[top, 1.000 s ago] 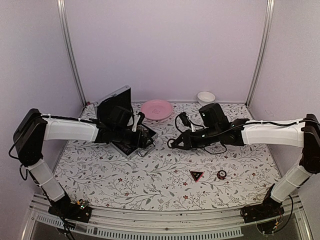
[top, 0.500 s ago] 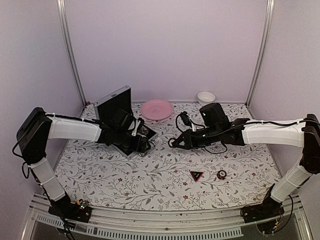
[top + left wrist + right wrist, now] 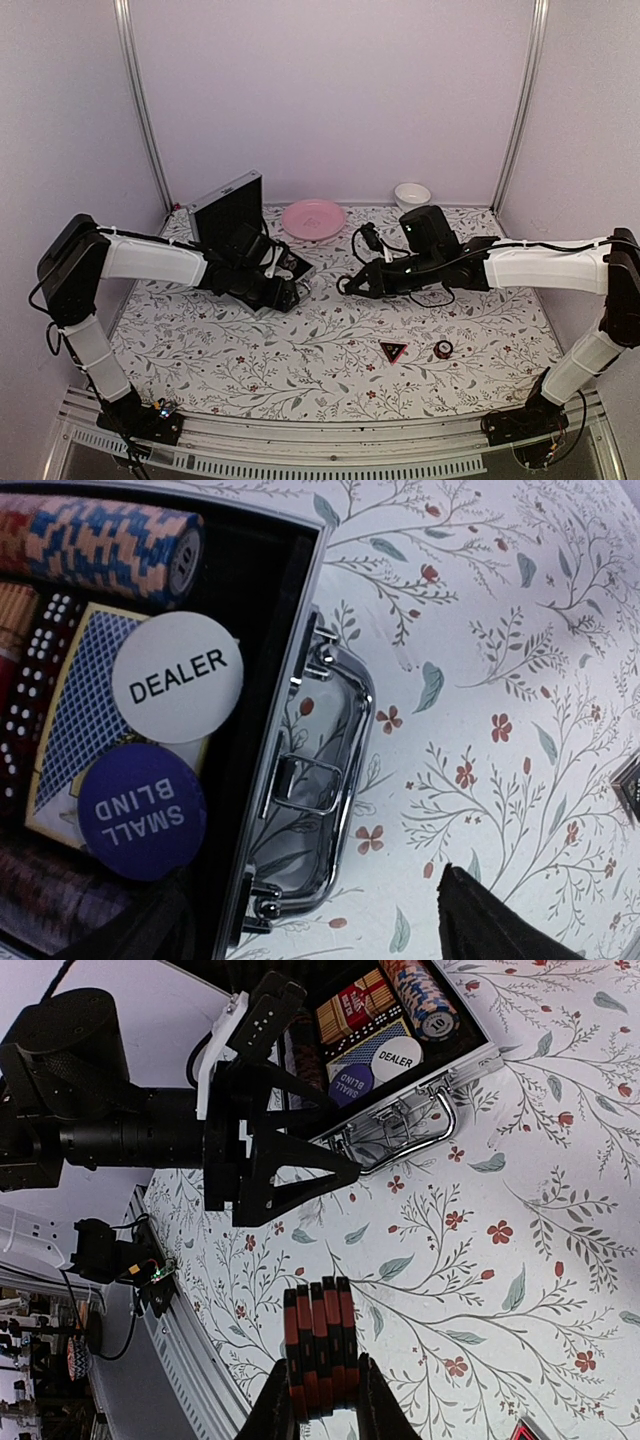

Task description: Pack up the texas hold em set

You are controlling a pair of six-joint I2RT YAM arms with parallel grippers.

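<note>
The silver case (image 3: 262,283) lies open at the back left, its lid (image 3: 228,212) upright. In the left wrist view its black tray (image 3: 262,660) holds a striped chip roll (image 3: 110,542), a blue card deck (image 3: 75,715), a white DEALER disc (image 3: 177,677) and a purple SMALL BLIND disc (image 3: 142,798). My left gripper (image 3: 284,293) is open and empty over the case's chrome handle (image 3: 322,780). My right gripper (image 3: 322,1405) is shut on a red and dark chip stack (image 3: 318,1345), held above the table right of the case. A black-and-red triangle (image 3: 392,351) and a small chip (image 3: 443,348) lie near the front right.
A pink plate (image 3: 313,218) and a small white bowl (image 3: 412,194) stand at the back by the wall. Metal posts (image 3: 140,100) rise at both back corners. The left arm's fingers (image 3: 300,1175) show between the right gripper and the case (image 3: 420,1055).
My left gripper has slid from over the case's tray toward its front edge and handle. The right gripper with the chip stack has barely moved.
</note>
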